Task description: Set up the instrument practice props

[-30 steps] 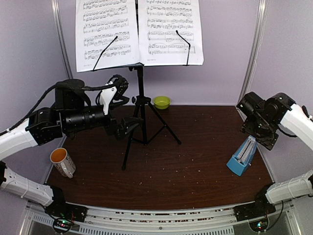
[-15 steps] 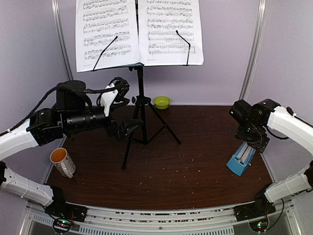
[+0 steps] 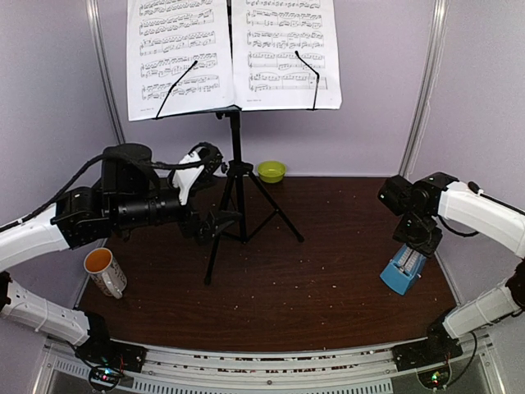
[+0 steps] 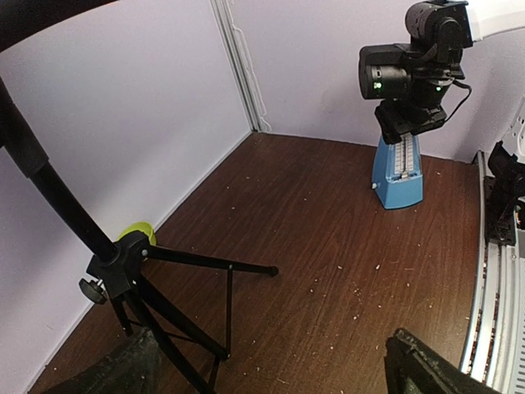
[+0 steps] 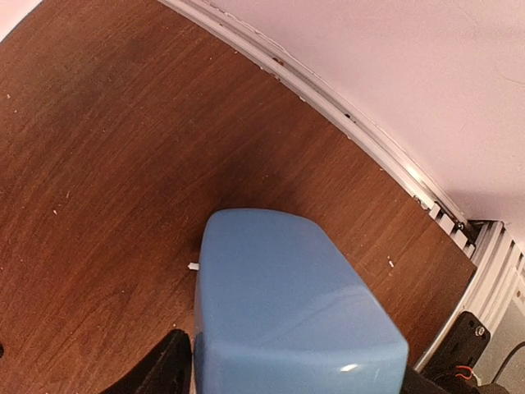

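Observation:
The black tripod music stand (image 3: 236,176) stands at the back middle, with white sheet-music pages (image 3: 234,53) spread on its desk, which they hide. My left gripper (image 3: 217,222) is open and empty beside the tripod's front-left leg; in the left wrist view (image 4: 271,373) the tripod hub (image 4: 119,264) is near my left finger. The blue pyramid metronome (image 3: 404,272) stands upright at the right, also in the left wrist view (image 4: 399,168). My right gripper (image 3: 415,243) is open over it, a finger on each side of its top (image 5: 287,279).
A lime-green bowl (image 3: 271,171) sits at the back wall behind the tripod. A white-and-orange mug (image 3: 105,272) stands at the left edge. Purple walls close in the back and sides. Crumbs dot the brown tabletop (image 3: 328,263).
My right arm has swung left and down until its fingers flank the metronome's top. My left gripper has edged right and slightly down toward the tripod leg. The metronome and stand have not moved.

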